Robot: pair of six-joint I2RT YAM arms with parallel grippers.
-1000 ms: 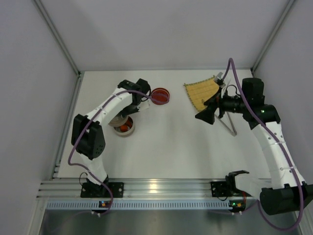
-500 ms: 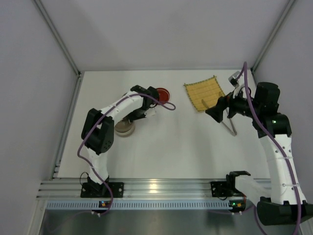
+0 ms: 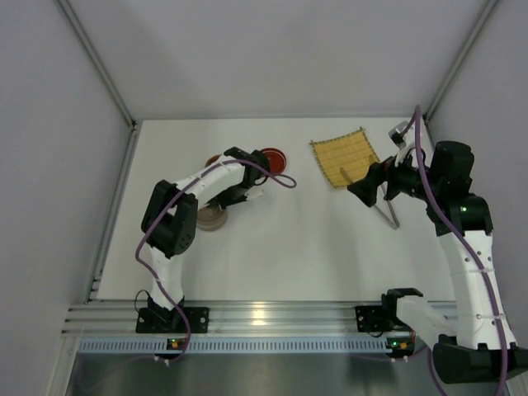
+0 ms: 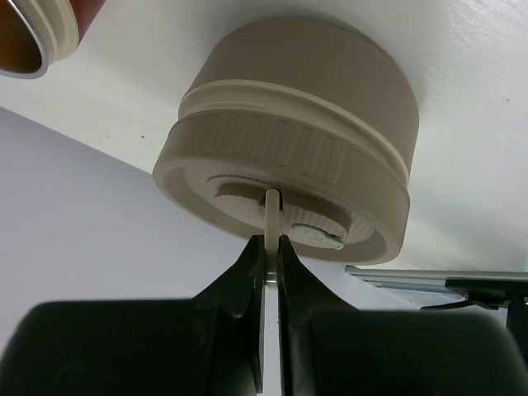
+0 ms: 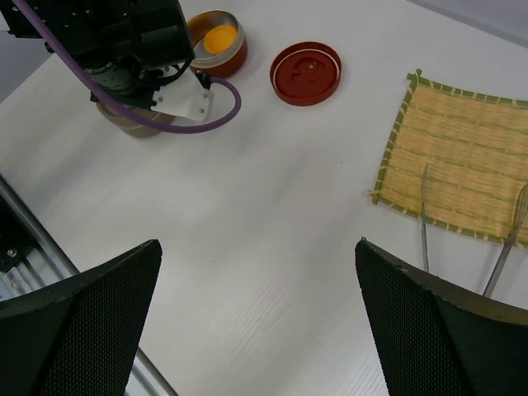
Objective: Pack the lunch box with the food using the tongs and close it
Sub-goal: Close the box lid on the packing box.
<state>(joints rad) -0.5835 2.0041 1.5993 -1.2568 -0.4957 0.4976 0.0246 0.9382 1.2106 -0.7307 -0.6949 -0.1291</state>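
We see the left arm rise from its base, fold at the elbow and reach away from us. Its wrist turns back down onto the beige container (image 4: 313,99), which stands on the near-left side of the red lid (image 5: 305,73). The left gripper (image 4: 271,243) has its jaws pressed together on the thin upright tab (image 4: 271,213) at the middle of the container's ribbed cap, which sits on the container.

Just left of the red lid stands an open round tin (image 5: 233,58) with the orange ball (image 5: 219,38) inside it. The red lid itself lies flat on the white table (image 3: 297,247).

Well to the right of the red lid lies the yellow bamboo mat (image 5: 462,157). The tongs (image 5: 424,216) rest with their two tips on its near edge, and their arms run back towards us off the mat.

The right arm stands tall from its base, bends at the elbow and points its forearm back towards the red lid. The right gripper (image 5: 256,247) hangs above the table with its black pads (image 5: 74,330) spread wide, holding nothing. It is on the far side of the mat from the red lid, over the tongs.

Plain grey walls (image 3: 264,58) close in the table on three sides, and an aluminium rail (image 3: 264,318) runs along its near edge.
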